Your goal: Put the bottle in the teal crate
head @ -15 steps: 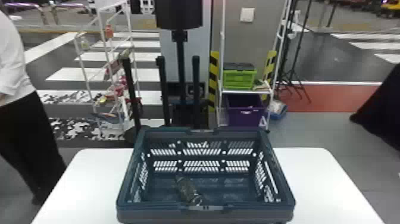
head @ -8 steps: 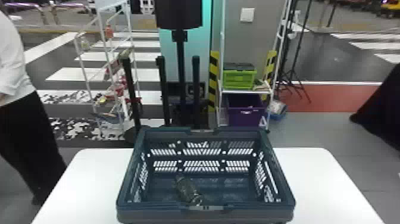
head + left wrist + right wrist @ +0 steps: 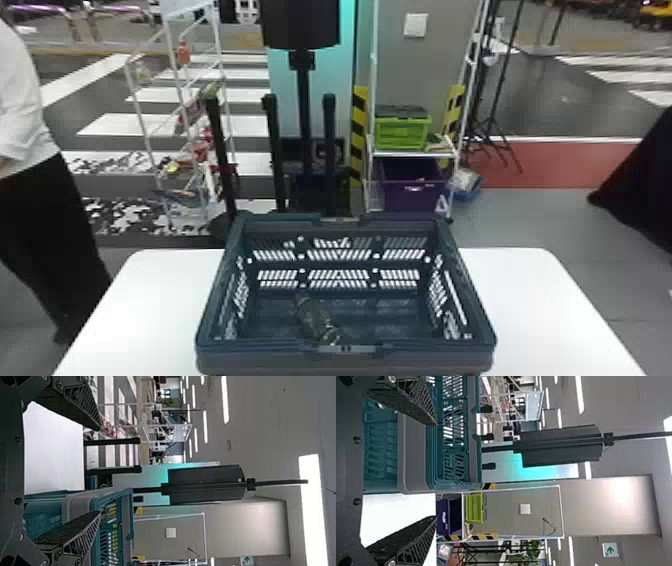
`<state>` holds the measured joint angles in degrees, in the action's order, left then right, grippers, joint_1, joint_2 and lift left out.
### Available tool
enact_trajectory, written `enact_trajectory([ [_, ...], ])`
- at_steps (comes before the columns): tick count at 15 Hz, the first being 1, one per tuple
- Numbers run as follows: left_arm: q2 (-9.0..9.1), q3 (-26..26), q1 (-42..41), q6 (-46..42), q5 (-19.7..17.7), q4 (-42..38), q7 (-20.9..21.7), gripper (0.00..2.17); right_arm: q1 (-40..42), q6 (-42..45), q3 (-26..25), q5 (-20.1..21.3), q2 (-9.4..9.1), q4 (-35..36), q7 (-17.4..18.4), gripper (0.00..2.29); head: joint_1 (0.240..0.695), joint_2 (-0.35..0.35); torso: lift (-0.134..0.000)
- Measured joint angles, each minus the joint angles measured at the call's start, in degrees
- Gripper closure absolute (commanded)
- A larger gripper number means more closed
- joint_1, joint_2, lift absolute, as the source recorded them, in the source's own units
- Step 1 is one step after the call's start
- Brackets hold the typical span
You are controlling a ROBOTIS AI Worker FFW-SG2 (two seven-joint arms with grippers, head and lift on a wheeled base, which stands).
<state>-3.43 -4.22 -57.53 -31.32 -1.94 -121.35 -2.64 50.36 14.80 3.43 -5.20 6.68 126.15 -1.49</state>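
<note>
The dark bottle (image 3: 316,320) lies on its side on the floor of the teal crate (image 3: 345,357), left of its middle and close to the near wall. In the left wrist view my left gripper (image 3: 99,471) is open, its fingers wide apart, with the crate (image 3: 77,504) beyond one of them. My right gripper (image 3: 436,471) stands open in the right wrist view, and the crate (image 3: 413,451) is seen past and between its fingers. Neither gripper holds anything.
The crate stands on a white table (image 3: 540,300). Behind the table are a white wire rack (image 3: 172,65), black posts (image 3: 327,150) and a shelf with a green box (image 3: 402,132) above a purple bin (image 3: 412,190).
</note>
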Motion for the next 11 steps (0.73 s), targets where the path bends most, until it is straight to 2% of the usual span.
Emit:
enact_trajectory([
  [11,-0.01,0.00,-0.57,-1.20,0.01,0.01,0.00,0.14,0.61,0.70,0.16,0.01,0.00,0.15,0.00,0.05,0.499,0.000,0.000],
])
